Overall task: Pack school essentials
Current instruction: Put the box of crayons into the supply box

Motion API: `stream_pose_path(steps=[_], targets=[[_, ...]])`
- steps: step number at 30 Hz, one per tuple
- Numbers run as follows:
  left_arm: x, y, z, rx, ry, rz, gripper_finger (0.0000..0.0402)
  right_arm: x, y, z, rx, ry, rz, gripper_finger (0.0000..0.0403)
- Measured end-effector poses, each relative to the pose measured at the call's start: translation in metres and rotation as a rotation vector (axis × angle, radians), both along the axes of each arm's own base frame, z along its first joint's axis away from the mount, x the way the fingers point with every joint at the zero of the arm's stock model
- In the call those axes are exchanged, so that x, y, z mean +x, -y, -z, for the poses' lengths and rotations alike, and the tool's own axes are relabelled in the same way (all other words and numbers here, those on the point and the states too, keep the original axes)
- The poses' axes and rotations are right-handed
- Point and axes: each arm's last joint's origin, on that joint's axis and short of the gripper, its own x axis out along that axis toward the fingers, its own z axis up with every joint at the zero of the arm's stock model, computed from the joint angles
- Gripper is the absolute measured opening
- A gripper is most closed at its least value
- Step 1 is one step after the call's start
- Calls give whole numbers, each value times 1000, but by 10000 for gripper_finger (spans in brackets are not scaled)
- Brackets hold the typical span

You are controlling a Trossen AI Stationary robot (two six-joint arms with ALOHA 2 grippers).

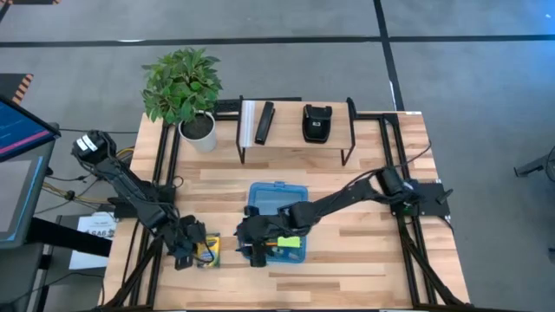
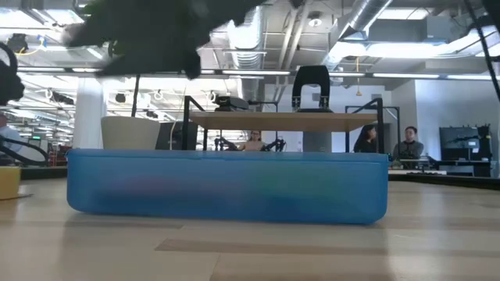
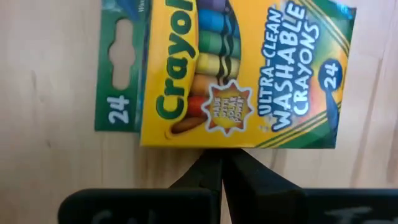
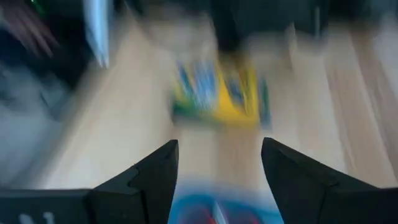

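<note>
The green-yellow crayon box lies flat on the table near its near edge, label up. My left gripper is shut, its tips at the box's left long edge. The open blue container stands mid-table; a lime-green pad and orange pencils show inside it. My right gripper is open over the container's near left corner, facing the crayon box. Scissors and eraser are not visible. My left gripper has its shut fingertips right at the crayon box's long edge, coming steeply down from above at its left side. The box lies flat on the wood. Whether the tips touch the edge, I cannot tell.
A potted plant stands at the far left. A low wooden shelf along the far edge carries the black stapler and a flat black bar. Bare wood lies right of the container.
</note>
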Motion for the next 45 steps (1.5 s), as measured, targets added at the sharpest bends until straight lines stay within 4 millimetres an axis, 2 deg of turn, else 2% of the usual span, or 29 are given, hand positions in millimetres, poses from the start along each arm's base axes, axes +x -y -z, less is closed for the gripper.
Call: stream_pose_path(steps=[4, 8, 12, 25, 33, 45], targets=[[6, -5, -1, 23, 35, -8, 0, 20, 4, 14, -29, -54, 6, 236], [11, -7, -1, 29, 64, 0, 0, 37, 7, 19, -20, -44, 10, 219], [14, -9, -1, 43, 91, 2, 0, 45, 11, 22, -5, -33, 11, 205], [19, -9, -4, 64, 173, 3, 0, 41, 12, 28, -13, -105, 13, 191], [19, -8, -4, 61, 176, 3, 0, 37, 4, 54, -30, -216, 9, 185], [22, -6, -6, 32, 207, -1, 0, 28, 7, 56, -34, -334, 41, 179]])
